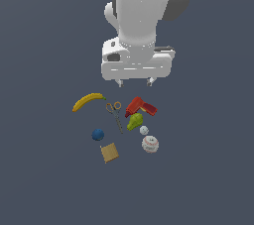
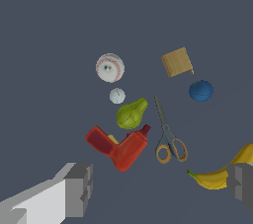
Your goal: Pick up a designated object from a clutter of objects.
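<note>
Exterior view: gripper (image 1: 135, 83) noted in the upper middle of the frame, hanging above the clutter, fingers spread wide and holding nothing. Pear (image 1: 135, 121) found at centre frame, just below the red drill (image 1: 141, 106) and touching or nearly touching it, with the tiny white ball (image 1: 144, 130) just beside its lower right and the baseball (image 1: 150, 144) further down. Scissors (image 1: 115, 114) lying close on the exterior view's left; banana (image 1: 88, 101), blue ball (image 1: 97, 134) and tan block (image 1: 109, 152) well apart from the target. Height and wide opening judged to suit an approach not yet begun, the descent still to come. Wrist view: pear (image 2: 132, 114) seen at centre frame with its neck slanting toward the scissors (image 2: 168, 136); contact with the drill (image 2: 121, 148) not resolved here either. Both fingertips (image 2: 79, 189) visible at the lower corners, confirming the empty span, a detail only faintly shown by the exterior view. Arm posture above the scene supplied by the exterior view alone. Crowding by drill and small ball judged the main grasp risk.
</note>
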Controlling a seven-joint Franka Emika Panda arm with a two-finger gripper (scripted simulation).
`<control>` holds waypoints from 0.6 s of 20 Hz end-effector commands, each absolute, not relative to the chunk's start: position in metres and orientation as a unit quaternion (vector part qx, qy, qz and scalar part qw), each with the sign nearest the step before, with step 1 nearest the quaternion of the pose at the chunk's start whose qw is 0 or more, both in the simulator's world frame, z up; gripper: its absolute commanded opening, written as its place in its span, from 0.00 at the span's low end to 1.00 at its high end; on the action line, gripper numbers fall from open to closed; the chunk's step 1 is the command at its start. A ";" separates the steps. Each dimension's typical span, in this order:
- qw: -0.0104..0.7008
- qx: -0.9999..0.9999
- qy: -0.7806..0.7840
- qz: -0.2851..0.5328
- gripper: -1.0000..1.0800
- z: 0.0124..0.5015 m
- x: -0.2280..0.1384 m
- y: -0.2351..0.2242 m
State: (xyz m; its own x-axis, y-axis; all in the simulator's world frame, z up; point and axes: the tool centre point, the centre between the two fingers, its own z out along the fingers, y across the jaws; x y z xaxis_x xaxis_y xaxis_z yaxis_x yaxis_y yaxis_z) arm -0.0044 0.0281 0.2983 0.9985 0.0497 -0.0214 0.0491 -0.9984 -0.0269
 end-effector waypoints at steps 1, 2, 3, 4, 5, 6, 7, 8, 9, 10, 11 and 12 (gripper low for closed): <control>0.014 -0.999 -0.028 0.011 0.96 0.299 -0.004 0.028; 0.014 -0.999 -0.028 0.011 0.96 0.299 -0.004 0.028; 0.014 -0.999 -0.027 0.011 0.96 0.298 -0.004 0.028; 0.014 -1.000 -0.025 0.011 0.96 0.298 -0.004 0.028; 0.013 -1.000 -0.023 0.011 0.96 0.297 -0.004 0.028; 0.013 -1.000 -0.020 0.011 0.96 0.296 -0.004 0.028; 0.013 -1.000 -0.017 0.011 0.96 0.295 -0.003 0.028; 0.013 -1.000 -0.013 0.011 0.96 0.293 -0.003 0.029; 0.013 -1.000 -0.008 0.011 0.96 0.292 -0.003 0.029; 0.013 -1.000 -0.003 0.011 0.96 0.290 -0.002 0.029; 0.013 -1.000 0.003 0.011 0.96 0.287 -0.002 0.029; 0.013 -1.000 0.009 0.011 0.96 0.285 -0.001 0.029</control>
